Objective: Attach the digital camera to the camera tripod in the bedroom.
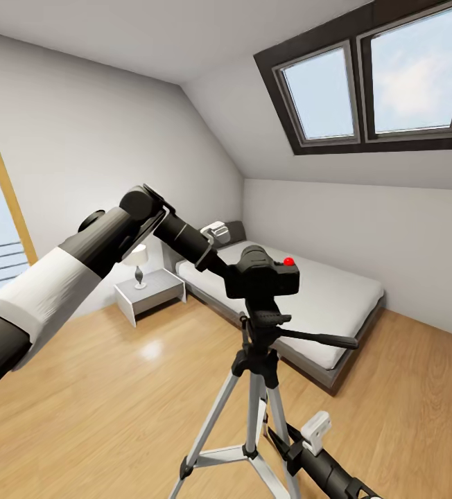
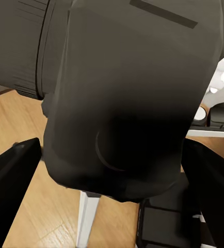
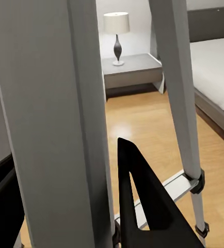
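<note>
Bedroom, wood floor. My left gripper is clamped on the digital camera, which sits atop the camera tripod head. Rigid, light, probably fragile: hold body sides, not lens. Right gripper straddles a leg, jaws apart.

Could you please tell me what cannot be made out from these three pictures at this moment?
- Head view: whether the digital camera is locked onto the camera tripod; its body hides the mount.
- Head view: left gripper, hidden behind the camera.
- Right wrist view: tripod feet, cut off by the edge.
</note>
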